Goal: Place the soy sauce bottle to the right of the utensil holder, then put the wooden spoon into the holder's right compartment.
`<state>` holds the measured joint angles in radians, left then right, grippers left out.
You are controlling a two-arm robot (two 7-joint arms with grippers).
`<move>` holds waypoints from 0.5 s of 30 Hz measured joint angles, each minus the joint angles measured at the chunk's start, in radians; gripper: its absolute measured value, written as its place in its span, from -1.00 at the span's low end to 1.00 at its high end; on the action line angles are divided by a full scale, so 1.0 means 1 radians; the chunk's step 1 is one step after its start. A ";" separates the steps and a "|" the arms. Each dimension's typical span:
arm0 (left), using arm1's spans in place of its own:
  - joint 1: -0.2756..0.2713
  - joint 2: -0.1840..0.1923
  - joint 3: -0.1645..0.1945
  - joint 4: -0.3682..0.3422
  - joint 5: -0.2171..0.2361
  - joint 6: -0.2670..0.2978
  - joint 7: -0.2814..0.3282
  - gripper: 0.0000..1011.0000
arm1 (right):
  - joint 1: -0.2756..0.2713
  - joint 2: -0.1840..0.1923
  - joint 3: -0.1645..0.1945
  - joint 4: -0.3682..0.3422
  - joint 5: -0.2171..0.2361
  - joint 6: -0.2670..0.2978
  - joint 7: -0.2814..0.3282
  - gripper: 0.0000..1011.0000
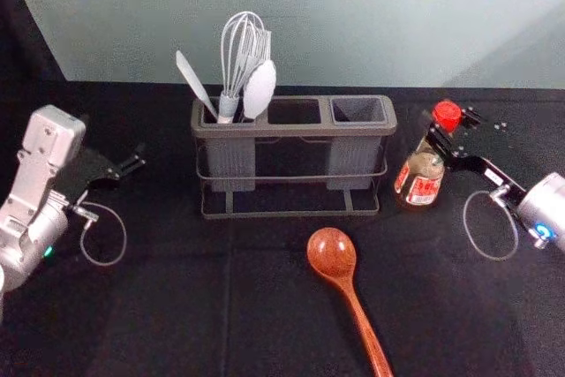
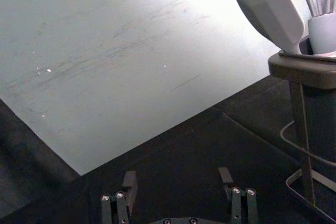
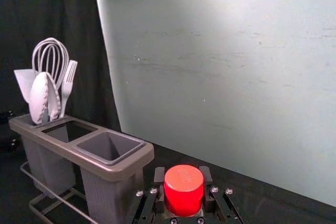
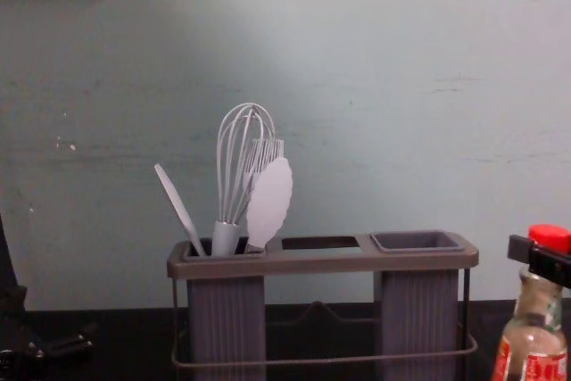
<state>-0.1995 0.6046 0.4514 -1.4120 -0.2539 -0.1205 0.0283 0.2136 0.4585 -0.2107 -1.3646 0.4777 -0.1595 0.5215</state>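
Clear-brown glass soy sauce bottle (image 1: pixel 425 165): bright red round cap (image 1: pixel 448 116), red-and-white printed label (image 1: pixel 424 190). Glossy round-bowled wooden spoon (image 1: pixel 332 253): reddish-brown. Rectangular utensil holder (image 1: pixel 300 131): grey-brown rim; grey plastic compartments (image 1: pixel 353 165), vertical ribbed pattern. Wire balloon whisk (image 1: pixel 228 108): pale grey. Flat wall (image 1: pixel 353 24): pale grey-green, darker streaks. Tabletop cloth (image 1: pixel 159 306): plain black.
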 joint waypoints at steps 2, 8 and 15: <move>0.000 0.000 0.000 0.000 0.000 0.000 0.000 1.00 | 0.011 -0.006 -0.005 0.013 -0.002 0.000 0.001 -0.22; 0.000 0.000 0.000 0.000 0.000 0.000 0.000 1.00 | 0.034 -0.019 -0.013 0.042 -0.003 -0.001 0.002 -0.22; 0.000 0.000 0.000 0.000 0.000 0.000 0.000 1.00 | 0.053 -0.030 -0.018 0.069 0.005 -0.002 0.007 -0.22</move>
<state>-0.1996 0.6047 0.4514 -1.4120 -0.2539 -0.1205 0.0283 0.2669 0.4283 -0.2291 -1.2953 0.4824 -0.1612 0.5289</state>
